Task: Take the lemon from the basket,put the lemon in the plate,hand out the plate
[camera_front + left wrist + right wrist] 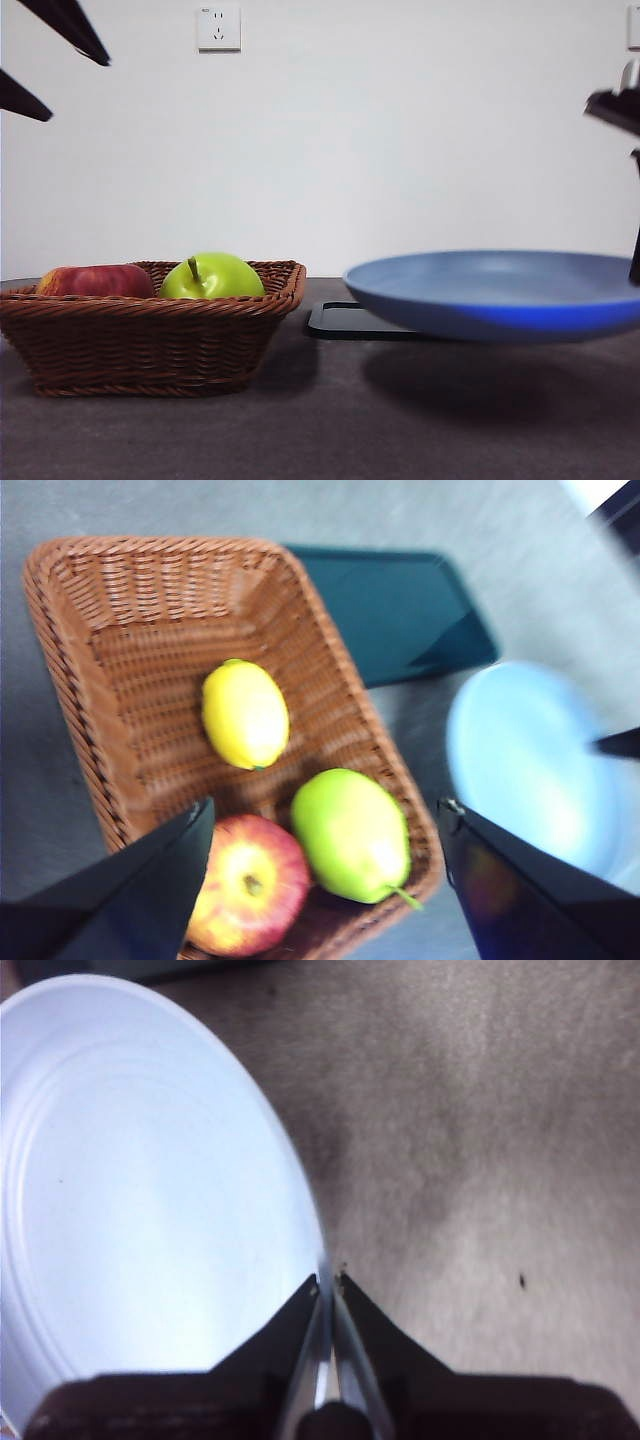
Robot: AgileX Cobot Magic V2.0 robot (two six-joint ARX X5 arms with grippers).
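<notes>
1. At the left, the left gripper (pixel 325 880) hangs above the basket (pixel 150 340), its jaws spread wide and holding nothing; in the front view it shows only as two black tips at the top left corner.
2. The lemon (pixel 245 715) lies on the basket floor, beyond the jaw tips and a little toward one side, apart from both fingers (pixel 150 880). The front view hides it behind the wicker wall.
3. Nearer the jaws sit a red apple (pixel 250 885) and a green apple (pixel 352 832), side by side; the red one is partly covered by one finger.
4. Between basket and plate a flat black tray (pixel 345 322) rests on the table (pixel 320 430), mostly hidden by the plate in the front view.
5. At the right, the plate (pixel 500 295) is lifted clear of the table, casting a shadow below, and is cut off by the picture's edge.
6. The right gripper (pixel 328 1285) is clamped on the plate's rim, jaws pressed nearly together with the thin edge between them; the left wrist picture is blurred.
</notes>
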